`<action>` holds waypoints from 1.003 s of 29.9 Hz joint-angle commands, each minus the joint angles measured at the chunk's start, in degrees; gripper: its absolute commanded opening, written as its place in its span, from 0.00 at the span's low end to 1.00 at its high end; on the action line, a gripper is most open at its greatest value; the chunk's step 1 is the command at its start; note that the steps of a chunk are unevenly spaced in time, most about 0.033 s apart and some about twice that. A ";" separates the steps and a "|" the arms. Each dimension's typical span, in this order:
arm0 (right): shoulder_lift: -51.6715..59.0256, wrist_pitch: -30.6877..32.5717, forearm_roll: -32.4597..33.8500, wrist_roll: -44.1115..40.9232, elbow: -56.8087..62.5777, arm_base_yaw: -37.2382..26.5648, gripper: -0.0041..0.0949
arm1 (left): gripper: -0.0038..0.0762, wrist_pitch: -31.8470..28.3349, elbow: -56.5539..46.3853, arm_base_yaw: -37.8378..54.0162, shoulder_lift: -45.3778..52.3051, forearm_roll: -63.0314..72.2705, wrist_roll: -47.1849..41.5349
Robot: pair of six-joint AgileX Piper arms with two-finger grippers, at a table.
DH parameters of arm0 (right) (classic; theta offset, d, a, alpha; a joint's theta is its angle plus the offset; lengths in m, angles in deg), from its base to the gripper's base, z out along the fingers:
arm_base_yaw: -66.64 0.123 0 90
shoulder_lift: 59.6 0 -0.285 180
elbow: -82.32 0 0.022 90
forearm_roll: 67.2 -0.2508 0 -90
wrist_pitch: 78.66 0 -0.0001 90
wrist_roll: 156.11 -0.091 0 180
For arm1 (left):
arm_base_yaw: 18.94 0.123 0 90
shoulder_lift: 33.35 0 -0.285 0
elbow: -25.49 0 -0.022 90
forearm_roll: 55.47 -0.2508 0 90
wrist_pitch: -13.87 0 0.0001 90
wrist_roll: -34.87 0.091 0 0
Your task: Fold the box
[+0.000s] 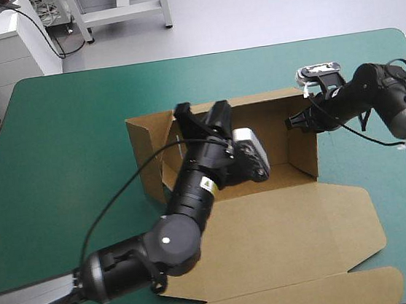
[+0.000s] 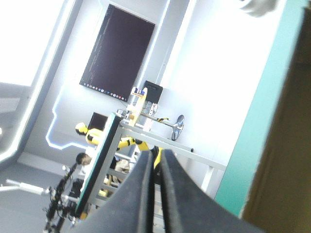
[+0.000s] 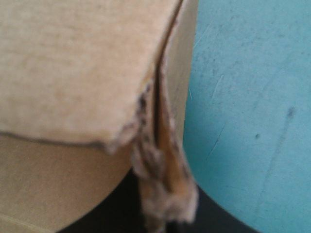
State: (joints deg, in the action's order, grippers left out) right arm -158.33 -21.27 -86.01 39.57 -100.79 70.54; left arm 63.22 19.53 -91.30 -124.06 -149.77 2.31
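Box [image 1: 270, 225] sits mid-tabletop [image 1: 76, 137], long axis running left to right. It is formed into an open tray with the walls up, and the lid lies flat on the teal-green cover toward the near edge. My right gripper [image 1: 291, 121] is at the tray's right end wall. In the right wrist view a frayed edge of brown board runs down between the black finger bases, so I read it as clamped on that wall. My left gripper [image 1: 202, 115] is raised over the left half of the tray, close to the far wall and pointing toward the far edge. In the left wrist view its fingers [image 2: 141, 194] meet in a pointed arch with only a thin slit, and I see no board in it, so it is together and empty. That view looks out into the room, with a strip of box wall off to one side. The key relation is that the tray's left end panel [image 1: 148, 151] lies to the left of the left gripper and leans outward, well apart from the right gripper. My judgement is that the left arm is the nearer one for that end. It would have to swing left along the long axis and drop, while the right one steadies the opposite wall. The risk is that the tray slides or the right wall tears further.
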 commanded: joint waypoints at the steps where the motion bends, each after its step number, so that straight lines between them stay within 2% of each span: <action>1: -2.02 5.31 -1.45 -2.77 -7.60 0.19 0.05 | 0.04 1.26 3.69 3.49 7.15 2.94 -1.59; 5: -7.50 14.44 -0.92 -5.25 -15.71 0.19 0.05 | 0.04 0.20 7.77 13.23 10.43 15.51 -1.59; 13: -15.51 14.28 6.27 -11.53 -24.12 4.09 0.05 | 0.04 -4.97 10.19 37.47 11.79 45.14 4.86; 20: -20.71 13.93 5.93 -11.92 -24.24 5.22 0.05 | 0.04 -6.55 10.19 58.07 11.69 74.31 19.25; 24: -20.51 12.65 6.72 -12.18 -24.68 5.22 0.06 | 0.04 -5.98 10.08 65.82 11.44 87.26 27.33; 27: -20.51 13.76 9.25 -13.43 -26.34 5.22 0.17 | 0.04 -4.98 9.28 69.99 10.78 93.93 31.92; 30: -20.51 14.15 11.50 -16.81 -28.01 5.22 0.38 | 0.04 -2.52 9.03 71.70 9.58 96.64 35.23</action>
State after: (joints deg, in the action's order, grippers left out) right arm -181.96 -8.68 -76.68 25.10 -125.84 75.81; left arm 61.85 27.40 -20.91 -114.80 -57.01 34.13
